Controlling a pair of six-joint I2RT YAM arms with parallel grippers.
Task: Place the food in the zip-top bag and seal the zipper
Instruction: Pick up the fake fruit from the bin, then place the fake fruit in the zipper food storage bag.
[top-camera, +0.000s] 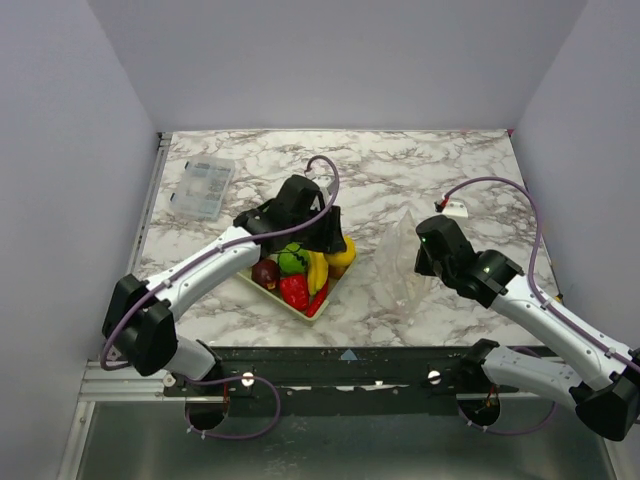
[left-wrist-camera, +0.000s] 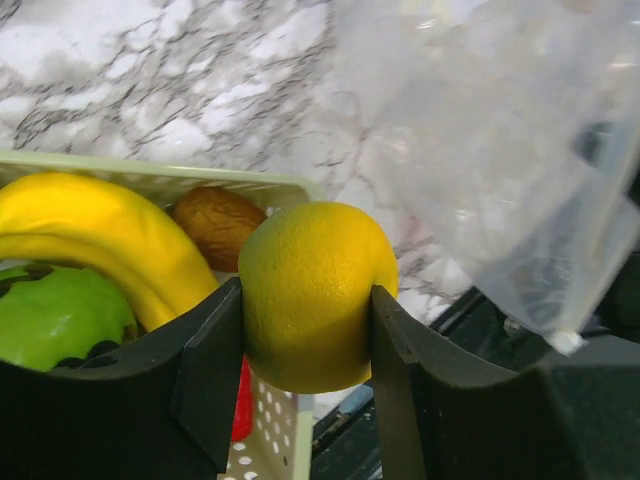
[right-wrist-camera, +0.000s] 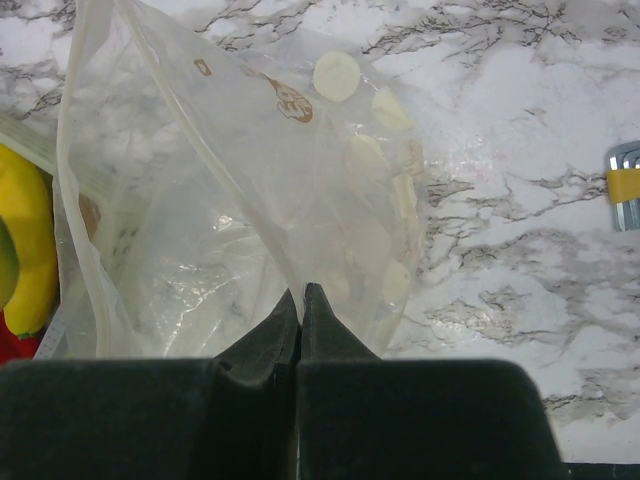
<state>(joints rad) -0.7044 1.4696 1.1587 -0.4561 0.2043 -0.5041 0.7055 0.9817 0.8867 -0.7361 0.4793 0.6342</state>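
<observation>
Surroundings: Marbled white and grey worktop (top-camera: 470, 160), with plain pale walls on three sides.
Basket: you see the pale yellow mesh basket (left-wrist-camera: 130, 168) near the middle of the near edge. It holds a banana (left-wrist-camera: 90, 225), a green fruit (left-wrist-camera: 55, 320), a red pepper (top-camera: 294, 290) and a brown piece (left-wrist-camera: 215, 222).
Left side: the left gripper (left-wrist-camera: 308, 335) is at the basket corner that faces the bag. Its fingers (left-wrist-camera: 210, 360) press on both sides of the lemon (left-wrist-camera: 315, 260).
Right side: the right gripper (right-wrist-camera: 302, 300) is clenched on a thin edge of the zip-top bag (right-wrist-camera: 230, 200).
Bag place: it stands crumpled between the basket and the right edge of the worktop, just beside the basket. You see no food inside it.
Step in hand: in my judgement this is the first pick, and the lemon is caught and already lifted.
Next move: you must bring the lemon to the bag mouth, while the right side holds the mouth up. You cannot tell how wide the mouth is. The zipper, not clearly seen, comes last.
Writing: the bag has a small brown printed mark (right-wrist-camera: 290, 100) and pale round spots, but you can read no words.
Other: a clear compartment box (top-camera: 203, 187) lies near the far left corner.
</observation>
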